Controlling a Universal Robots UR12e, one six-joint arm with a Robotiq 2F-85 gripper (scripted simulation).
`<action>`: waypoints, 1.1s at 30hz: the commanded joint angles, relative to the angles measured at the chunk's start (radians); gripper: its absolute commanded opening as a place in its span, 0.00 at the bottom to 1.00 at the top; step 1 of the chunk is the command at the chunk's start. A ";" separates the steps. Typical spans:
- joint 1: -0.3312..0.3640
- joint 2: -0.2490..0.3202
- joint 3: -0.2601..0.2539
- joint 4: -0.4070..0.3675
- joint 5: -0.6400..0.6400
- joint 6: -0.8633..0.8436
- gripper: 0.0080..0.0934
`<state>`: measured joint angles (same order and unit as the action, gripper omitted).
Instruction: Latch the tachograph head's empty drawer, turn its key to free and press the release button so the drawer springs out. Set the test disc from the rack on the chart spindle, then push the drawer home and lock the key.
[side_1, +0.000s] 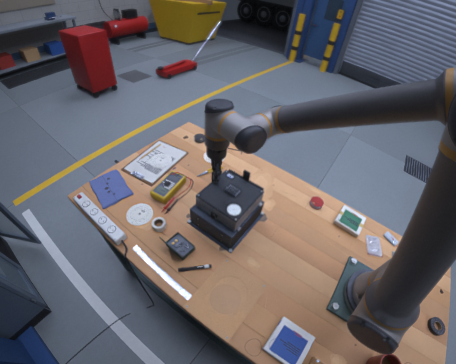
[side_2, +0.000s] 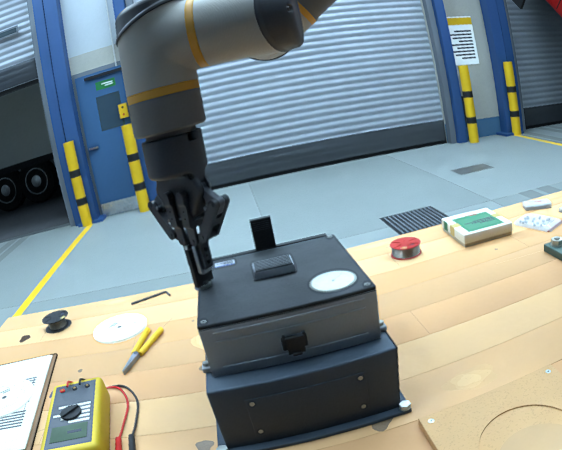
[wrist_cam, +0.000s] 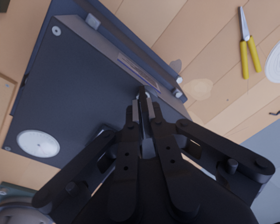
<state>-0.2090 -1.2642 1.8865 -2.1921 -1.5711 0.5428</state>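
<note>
The tachograph head (side_1: 227, 208) (side_2: 295, 330) (wrist_cam: 75, 88) is a dark box on a wider base in the middle of the wooden bench. Its drawer front (side_2: 292, 332) sits flush, with a small black latch knob (side_2: 294, 342) at its centre. On the lid are a white round dial (side_2: 333, 281) (wrist_cam: 39, 144), a ribbed raised pad (side_2: 273, 265) and a black upright tab (side_2: 262, 232) at the rear edge. A thin key blade (wrist_cam: 143, 100) stands at the lid's corner by the label (wrist_cam: 138, 71). My gripper (side_2: 202, 280) (wrist_cam: 142, 98) (side_1: 216, 176) points down there, closed on the key.
A white paper disc (side_2: 119, 327) (side_1: 139, 214) lies on the bench left of the head, with yellow-handled pliers (side_2: 142, 346) (wrist_cam: 247, 47) beside it. A yellow multimeter (side_1: 168, 186) (side_2: 75, 412), a clipboard (side_1: 155, 161), a power strip (side_1: 100, 217) and a red spool (side_2: 405, 247) also lie around.
</note>
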 joint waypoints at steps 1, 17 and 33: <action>0.000 0.000 -0.001 -0.001 0.000 0.029 0.00; 0.000 0.000 -0.001 -0.001 0.000 0.519 0.00; 0.000 0.000 -0.001 -0.001 0.000 0.785 0.00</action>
<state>-0.2089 -1.2643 1.8866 -2.1920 -1.5708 1.3301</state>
